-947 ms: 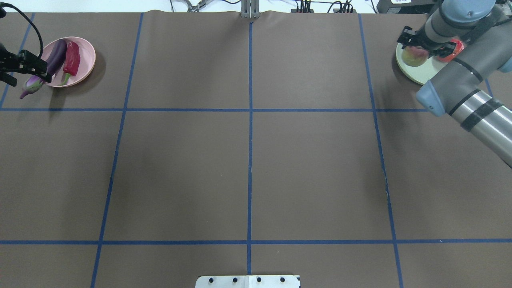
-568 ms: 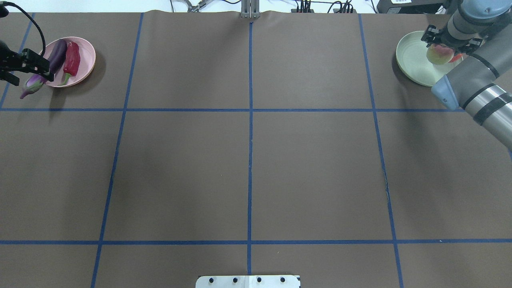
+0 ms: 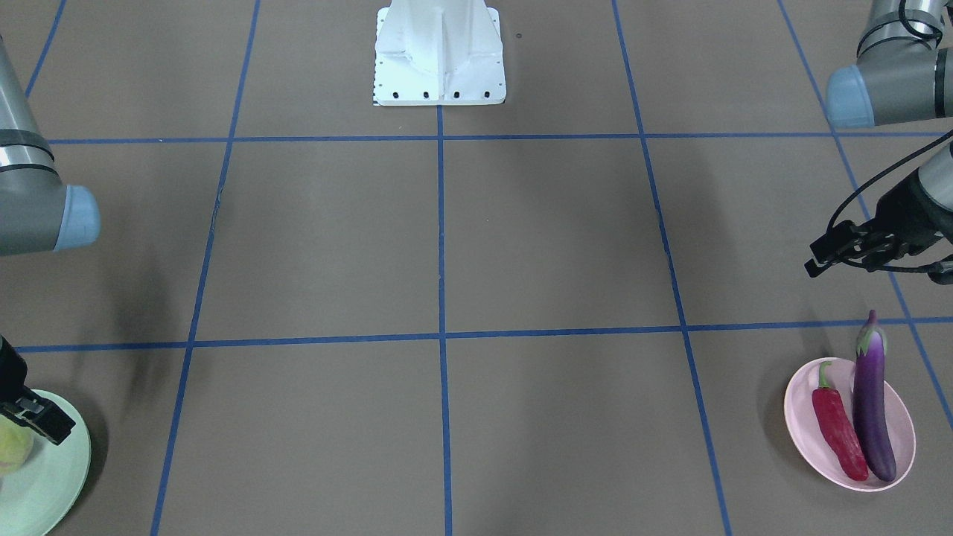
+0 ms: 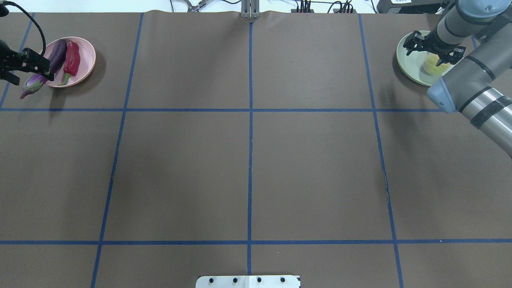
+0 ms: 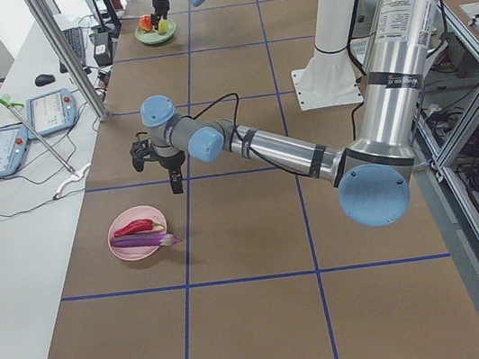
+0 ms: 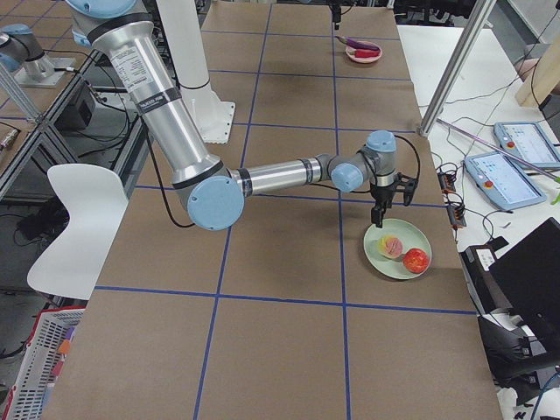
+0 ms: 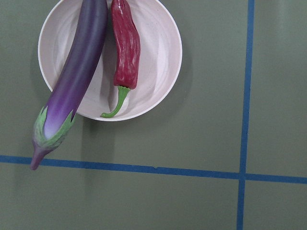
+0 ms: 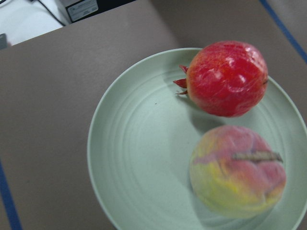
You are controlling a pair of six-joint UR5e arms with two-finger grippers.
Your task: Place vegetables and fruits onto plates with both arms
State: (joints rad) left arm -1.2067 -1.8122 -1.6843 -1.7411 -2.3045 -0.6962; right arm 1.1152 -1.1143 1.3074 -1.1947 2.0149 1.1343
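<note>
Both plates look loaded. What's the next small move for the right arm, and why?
Probably lift the right gripper straight up, clear of the green plate: it hangs open over the plate, and the peach and pomegranate both lie on it.

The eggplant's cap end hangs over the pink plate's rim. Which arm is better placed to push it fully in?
Left. The left arm's fingers hover beside the eggplant and pink plate; the right arm is far off, over the green plate.
</note>
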